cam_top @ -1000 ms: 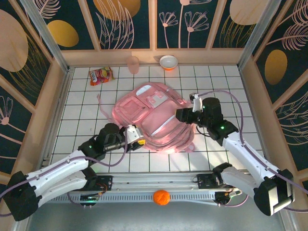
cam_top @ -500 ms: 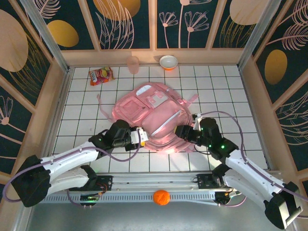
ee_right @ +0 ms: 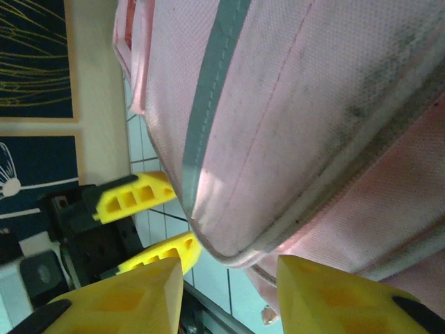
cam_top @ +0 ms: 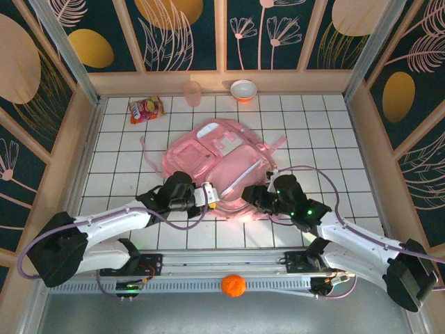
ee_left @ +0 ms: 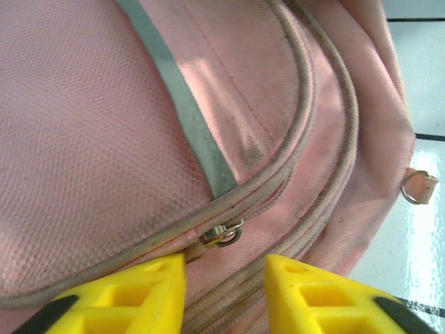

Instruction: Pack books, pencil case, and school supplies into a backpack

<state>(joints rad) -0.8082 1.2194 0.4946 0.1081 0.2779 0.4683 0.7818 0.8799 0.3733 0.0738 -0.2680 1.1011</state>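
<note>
The pink backpack (cam_top: 215, 156) lies flat on the tabletop (cam_top: 334, 139) and looks zipped shut, so I am at the opening step: my left claw (ee_left: 226, 264) is open right at the little zip pull (ee_left: 224, 234) and must pinch it, my right claw (ee_right: 229, 266) open at the bag's edge.

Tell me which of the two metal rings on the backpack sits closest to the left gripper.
The zip-pull ring on the seam, just above the left gripper. The other ring hangs off to the right, at the edge of the backpack.
</note>
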